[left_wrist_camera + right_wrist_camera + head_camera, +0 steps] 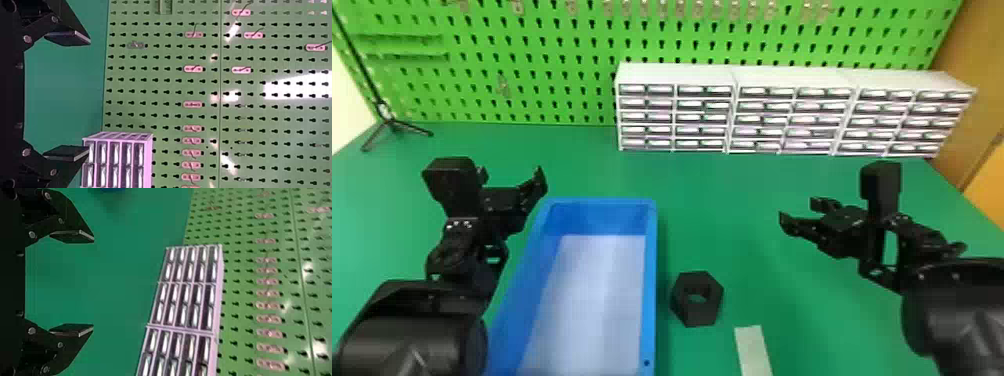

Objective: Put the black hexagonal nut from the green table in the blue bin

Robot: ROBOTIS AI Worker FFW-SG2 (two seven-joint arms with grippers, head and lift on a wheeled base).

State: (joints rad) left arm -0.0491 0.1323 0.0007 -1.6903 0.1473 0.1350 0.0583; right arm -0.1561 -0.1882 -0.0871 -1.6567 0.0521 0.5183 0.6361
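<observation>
From the head view, I have my left tool (511,175) up past the bin's far left corner, its fingers spread wide; its wrist view shows green between the two fingertips. From that tool, the nut (698,311) lies well apart, at about 4 o'clock, on the table (742,190). It rests flat, with its hole showing from above, just beside the right wall of the bin (651,280). So from the nut, my bin is at 9 o'clock, with a narrow band of table between the two. Off to the right is my right tool (798,210), also open, fingers well apart in its wrist view. From there, the nut is at about 8 o'clock, closer than it is to my left tool.

Counting from left to right, I make it one tripod (393,124) at 10 o'clock from my left tool, one left tool, one bin at 5 o'clock from that tool, one nut, one pale strip (753,350) between 4 and 5 o'clock from the nut, and one right tool. Along the back, from 12 to 2 o'clock, I count three cabinets (677,75) side by side, standing before one green pegboard (542,49).
</observation>
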